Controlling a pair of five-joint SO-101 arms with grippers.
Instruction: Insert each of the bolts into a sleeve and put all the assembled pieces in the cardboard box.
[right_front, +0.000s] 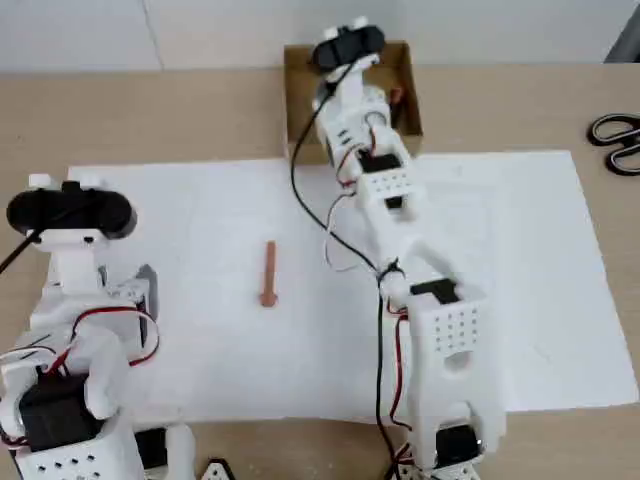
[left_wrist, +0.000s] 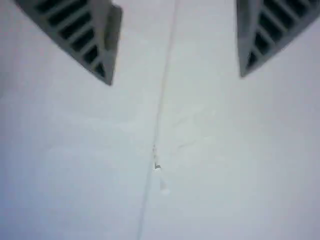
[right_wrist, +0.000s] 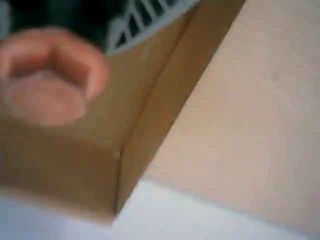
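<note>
An orange bolt (right_front: 268, 272) lies on the white paper (right_front: 200, 350), its wider head toward the front edge. The cardboard box (right_front: 405, 70) stands at the back of the table. My right gripper (right_front: 348, 48) hangs over the box's back part. In the right wrist view a blurred orange piece (right_wrist: 50, 75) sits close to the camera beside one grey finger (right_wrist: 145, 20), above a corner of the box (right_wrist: 75, 170); the gripper looks shut on it. My left gripper (left_wrist: 172, 45) is open just above bare paper at the table's left, well left of the bolt.
Black scissors (right_front: 618, 140) lie at the far right on the wooden table (right_front: 150, 110). An orange speck (right_front: 397, 97) shows inside the box beside the right arm. The right arm's cable (right_front: 335, 240) trails over the paper.
</note>
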